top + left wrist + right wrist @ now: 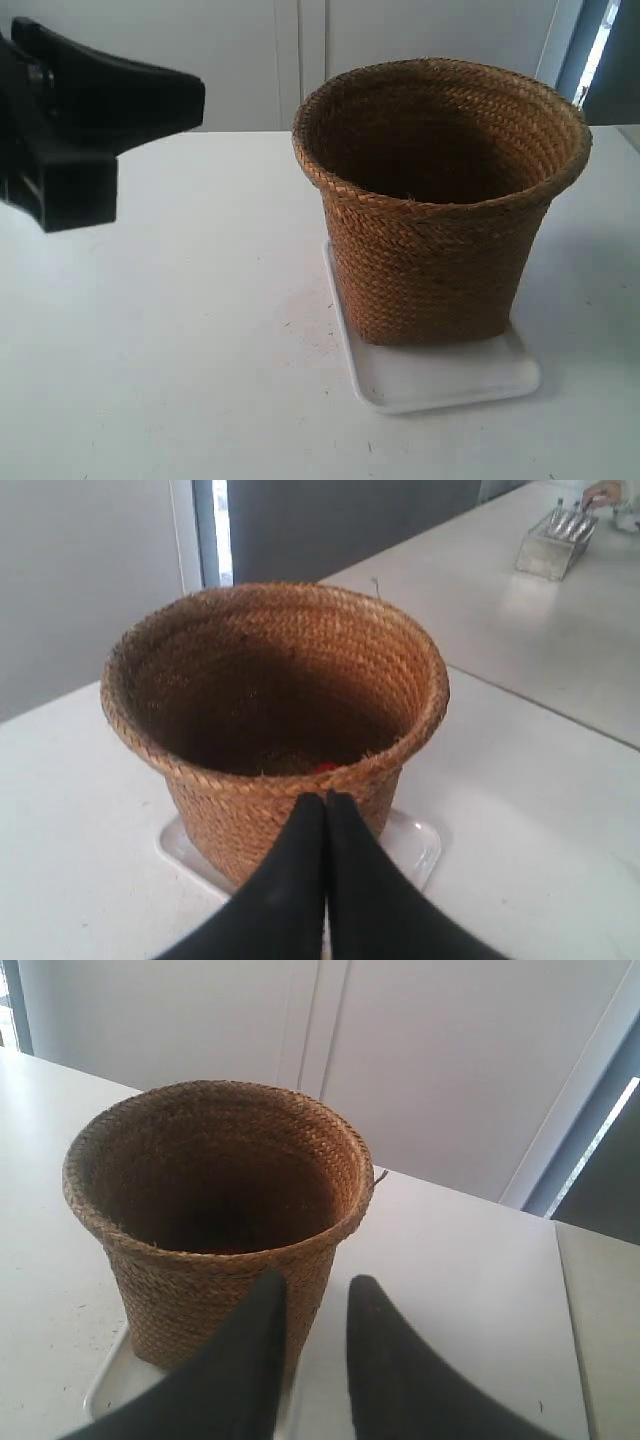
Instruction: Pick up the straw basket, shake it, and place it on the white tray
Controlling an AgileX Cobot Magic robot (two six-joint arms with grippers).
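The white counter (180, 380) carries everything. On it the straw basket (440, 240) stands upright, its open mouth up and its braided rim flaring wider than its base. Its base rests on the white tray (450, 375), which lies flat on the counter directly under the basket. A strip of the tray's rim and two rounded corners show past the basket's foot in the exterior view.

The arm at the exterior view's left (80, 120) is a black shape held above the counter, well apart from the basket.

The left gripper (326, 798) has its jaws pressed together with nothing between them. Their tips point at the basket's outer wall just below the rim, and whether they touch it cannot be told. The right gripper (315, 1295) has its jaws parted by a narrow gap and holds nothing. One finger (262, 1330) overlaps the basket's wall in its wrist view, the other sits beside the basket.

A small metal container (553, 542) sits on the counter far beyond the basket. A tiny red speck (323, 767) shows inside the basket, low against the wall.
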